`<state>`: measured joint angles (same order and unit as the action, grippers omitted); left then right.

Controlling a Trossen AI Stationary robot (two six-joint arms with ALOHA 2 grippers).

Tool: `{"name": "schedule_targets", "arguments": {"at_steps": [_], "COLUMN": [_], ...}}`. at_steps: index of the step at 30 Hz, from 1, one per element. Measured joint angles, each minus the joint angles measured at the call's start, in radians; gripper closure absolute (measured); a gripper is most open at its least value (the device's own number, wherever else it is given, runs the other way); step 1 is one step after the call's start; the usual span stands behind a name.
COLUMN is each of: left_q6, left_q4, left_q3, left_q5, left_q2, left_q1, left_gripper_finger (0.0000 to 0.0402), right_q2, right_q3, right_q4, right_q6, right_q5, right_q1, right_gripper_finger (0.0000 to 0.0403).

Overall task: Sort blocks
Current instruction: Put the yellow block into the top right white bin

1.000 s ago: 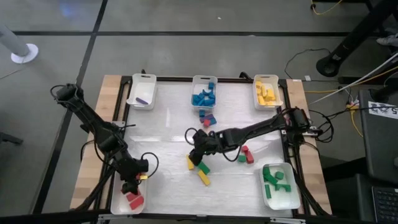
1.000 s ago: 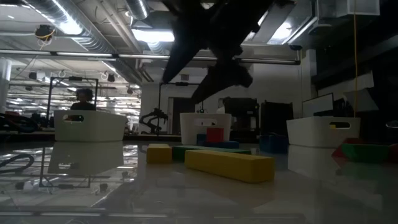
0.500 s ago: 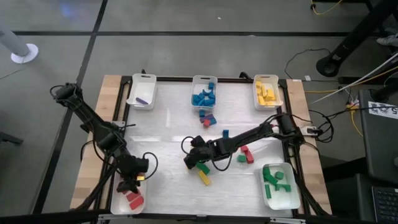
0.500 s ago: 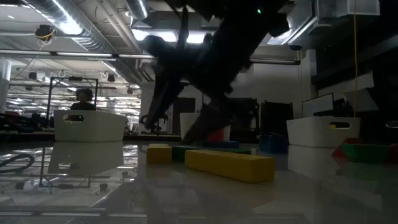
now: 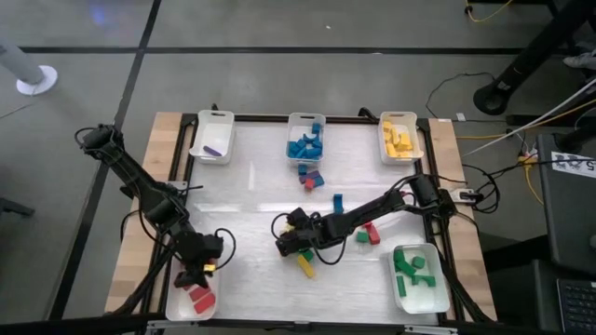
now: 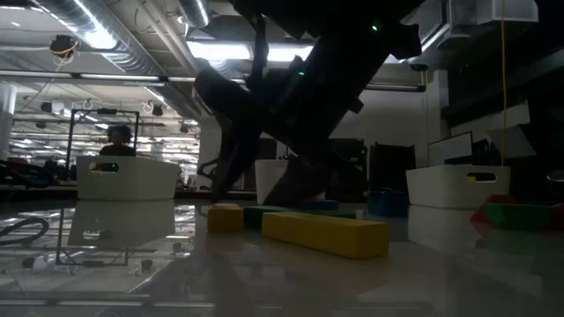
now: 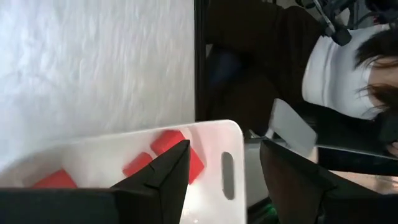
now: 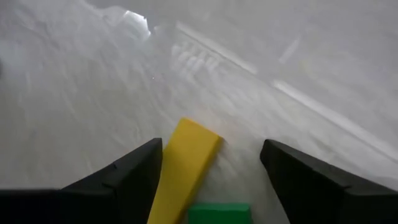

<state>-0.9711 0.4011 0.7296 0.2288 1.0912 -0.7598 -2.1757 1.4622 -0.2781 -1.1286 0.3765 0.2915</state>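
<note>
My right gripper is open and low over the table's middle, also seen in the high view. A yellow bar block lies flat on the table between its fingers, apart from both. A green block lies at the bar's near end. My left gripper is open and empty, and it hovers over the near-left tray, which holds red blocks. A second yellow bar lies just nearer.
Trays line the far edge: one with a purple block, one with blue blocks, one with yellow blocks. A tray of green blocks stands near right. Loose blue and red blocks, a blue one and red and green ones lie mid-table.
My right gripper has come almost straight down, from above the middle to just over the yellow bar and green block. Its fingers stay open. No block has moved.
</note>
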Motion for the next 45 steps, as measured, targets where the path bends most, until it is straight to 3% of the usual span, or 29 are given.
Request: {"name": "schedule_targets", "arguments": {"at_steps": [6,9,23,38,45], "left_q6": [0.129,0.166,0.168,0.168,0.168], "left_q4": [0.000,0.000,0.002,0.008,0.008], "left_q3": [0.000,0.000,0.000,0.000,0.000], "left_q5": [-0.231,-0.284,-0.286,-0.286,-0.289], "left_q2": [0.002,0.002,0.002,0.003,0.003], "left_q1": [0.002,0.002,0.002,0.002,0.002], "left_gripper_finger": [0.0219,0.0219,0.0219,0.0219,0.0219], "right_q2": [0.000,-0.001,-0.002,-0.007,-0.006], "right_q3": [-0.001,-0.002,0.007,0.266,0.290], "right_q4": [-0.006,-0.005,-0.013,-0.228,-0.191], "right_q6": [0.008,0.031,0.140,0.640,0.553], "right_q5": [-0.001,-0.001,0.021,-0.051,-0.118], "right_q1": [-0.002,-0.003,-0.047,-0.064,-0.064], "right_gripper_finger": [0.0169,0.0196,0.0281,0.0285,0.0285]}}
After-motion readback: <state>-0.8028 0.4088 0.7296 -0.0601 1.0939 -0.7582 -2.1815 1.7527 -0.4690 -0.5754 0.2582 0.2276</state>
